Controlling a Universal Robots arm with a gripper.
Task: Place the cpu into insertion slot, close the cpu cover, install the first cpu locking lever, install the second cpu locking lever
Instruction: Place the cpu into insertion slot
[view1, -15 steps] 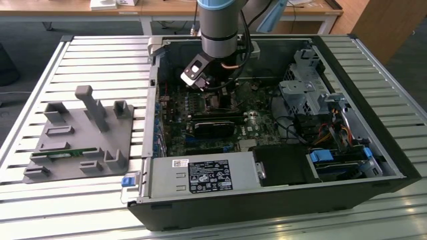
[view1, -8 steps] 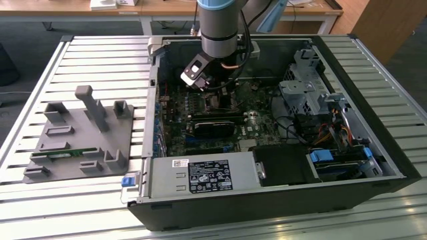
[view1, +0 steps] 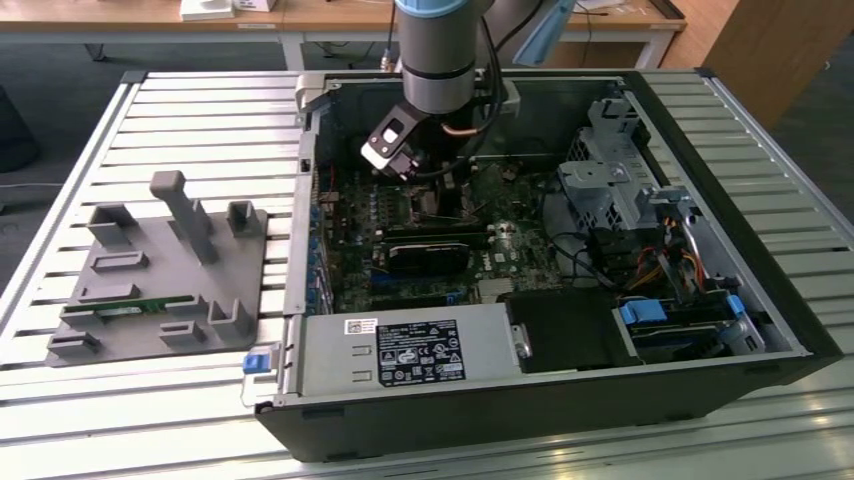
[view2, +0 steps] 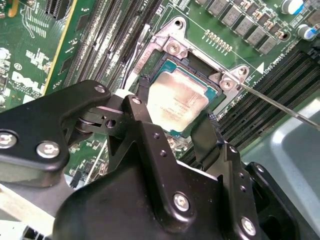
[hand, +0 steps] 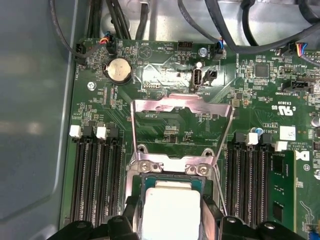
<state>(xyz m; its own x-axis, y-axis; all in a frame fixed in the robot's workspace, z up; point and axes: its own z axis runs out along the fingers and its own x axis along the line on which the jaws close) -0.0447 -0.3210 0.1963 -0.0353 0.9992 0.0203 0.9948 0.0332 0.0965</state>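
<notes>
Print all over, but hardly any of it is readable. A label (view1: 407, 352) sits on the power supply (view1: 320, 362), its black panel packed with tiny marks. The green circuit board (hand: 95, 100) carries white silkscreen lettering (hand: 286, 106) and a white sticker (hand: 287, 133). The cpu (view2: 176, 100) top shows faint, smudged markings, too blurred to read.

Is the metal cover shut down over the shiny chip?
No, in the first wrist view the cpu cover is flipped open, away from the cpu, whose metal top lies bare.
</notes>
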